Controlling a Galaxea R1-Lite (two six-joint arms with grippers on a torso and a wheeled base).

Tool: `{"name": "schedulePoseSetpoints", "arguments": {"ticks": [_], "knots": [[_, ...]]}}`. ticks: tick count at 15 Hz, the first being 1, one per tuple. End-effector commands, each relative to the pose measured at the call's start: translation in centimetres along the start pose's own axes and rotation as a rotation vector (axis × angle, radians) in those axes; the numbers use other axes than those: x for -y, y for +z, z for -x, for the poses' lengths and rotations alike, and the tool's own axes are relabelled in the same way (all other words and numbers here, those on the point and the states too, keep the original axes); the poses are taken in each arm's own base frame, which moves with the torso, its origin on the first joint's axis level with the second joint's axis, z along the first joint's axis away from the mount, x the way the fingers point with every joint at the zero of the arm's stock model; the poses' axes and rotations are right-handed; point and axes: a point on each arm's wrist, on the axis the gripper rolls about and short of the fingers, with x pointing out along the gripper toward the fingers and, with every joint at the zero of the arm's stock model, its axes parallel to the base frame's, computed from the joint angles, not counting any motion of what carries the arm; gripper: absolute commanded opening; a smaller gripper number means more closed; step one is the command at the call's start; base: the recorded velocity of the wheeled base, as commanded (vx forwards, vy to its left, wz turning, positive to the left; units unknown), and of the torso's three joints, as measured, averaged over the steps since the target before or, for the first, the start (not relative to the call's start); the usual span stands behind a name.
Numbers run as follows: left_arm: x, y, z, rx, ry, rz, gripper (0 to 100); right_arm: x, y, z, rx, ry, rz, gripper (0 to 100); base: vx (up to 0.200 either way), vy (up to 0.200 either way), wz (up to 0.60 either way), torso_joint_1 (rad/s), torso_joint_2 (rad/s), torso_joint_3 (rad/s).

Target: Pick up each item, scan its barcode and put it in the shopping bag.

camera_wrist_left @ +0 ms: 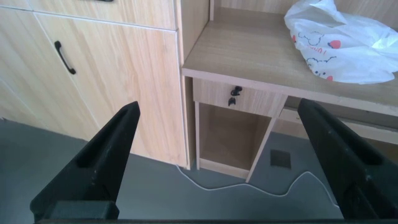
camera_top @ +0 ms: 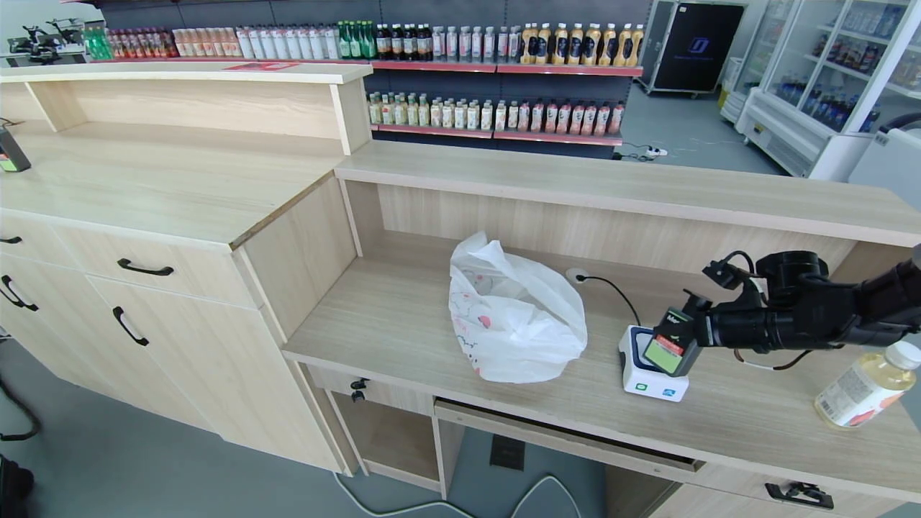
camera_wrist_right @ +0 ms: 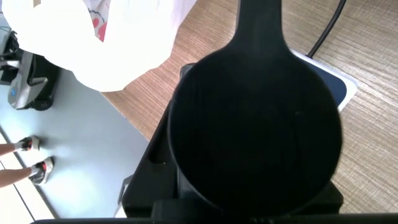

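Note:
My right gripper (camera_top: 696, 332) is shut on a small black container with a green and red label (camera_top: 669, 344). It holds the container just above the white barcode scanner (camera_top: 651, 370) on the counter. In the right wrist view the container's round black end (camera_wrist_right: 255, 137) covers most of the scanner (camera_wrist_right: 339, 84). The white plastic shopping bag (camera_top: 514, 316) stands open-topped to the left of the scanner, also in the wrist views (camera_wrist_left: 348, 43) (camera_wrist_right: 106, 37). My left gripper (camera_wrist_left: 214, 168) hangs open and empty over the floor, in front of the counter's left end.
A clear bottle of yellowish drink (camera_top: 867, 388) stands at the counter's right edge. A black cable (camera_top: 611, 288) runs from the scanner to the back wall. A taller cabinet (camera_top: 180, 187) with drawers stands on the left, and a raised ledge (camera_top: 619, 187) runs behind the counter.

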Motion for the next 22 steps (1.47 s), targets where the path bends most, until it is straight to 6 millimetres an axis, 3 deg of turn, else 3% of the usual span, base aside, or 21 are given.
{"name": "schedulePoseSetpoints", "arguments": {"ticks": [1, 11, 12, 14, 15, 16, 17, 18, 20, 22], "knots": [[0.0, 0.0, 0.0, 0.0, 0.001, 0.0, 100, 0.1, -0.2, -0.2, -0.005, 0.002, -0.004, 0, 0.0, 0.0, 0.0, 0.0, 0.0, 0.0], [0.0, 0.0, 0.0, 0.0, 0.001, 0.0, 100, 0.0, 0.3, -0.3, 0.01, -0.001, 0.016, 0, 0.0, 0.0, 0.0, 0.0, 0.0, 0.0], [0.0, 0.0, 0.0, 0.0, 0.001, 0.0, 100, -0.9, 1.1, 0.8, 0.026, -0.044, 0.042, 0, 0.0, 0.0, 0.0, 0.0, 0.0, 0.0], [0.0, 0.0, 0.0, 0.002, 0.001, 0.0, 100, -3.3, 2.8, 5.5, 0.105, -0.104, 0.169, 0, 0.0, 0.0, 0.0, 0.0, 0.0, 0.0], [0.0, 0.0, 0.0, 0.002, 0.001, 0.0, 100, -3.7, 3.1, 6.7, 0.129, -0.128, 0.206, 0, 0.0, 0.0, 0.0, 0.0, 0.0, 0.0], [0.0, 0.0, 0.0, 0.0, 0.001, 0.0, 100, -4.4, 3.1, 9.6, 0.182, -0.223, 0.345, 0, 0.0, 0.0, 0.0, 0.0, 0.0, 0.0], [0.0, 0.0, 0.0, 0.002, 0.001, 0.0, 100, -4.4, 2.9, 10.5, 0.192, -0.266, 0.385, 0, 0.0, 0.0, 0.0, 0.0, 0.0, 0.0], [0.0, 0.0, 0.0, 0.0, 0.001, 0.0, 100, -5.0, 1.5, 12.6, 0.183, -0.383, 0.47, 0, 0.0, 0.0, 0.0, 0.0, 0.0, 0.0], [0.0, 0.0, 0.0, 0.0, 0.001, 0.0, 100, -4.7, -0.4, 14.8, 0.136, -0.458, 0.584, 0, 0.0, 0.0, 0.0, 0.0, 0.0, 0.0], [0.0, 0.0, 0.0, 0.0, 0.001, 0.0, 100, -4.8, -0.6, 15.3, 0.139, -0.4, 0.66, 0, 0.0, 0.0, 0.3, -0.001, 0.0, -0.001]]}}
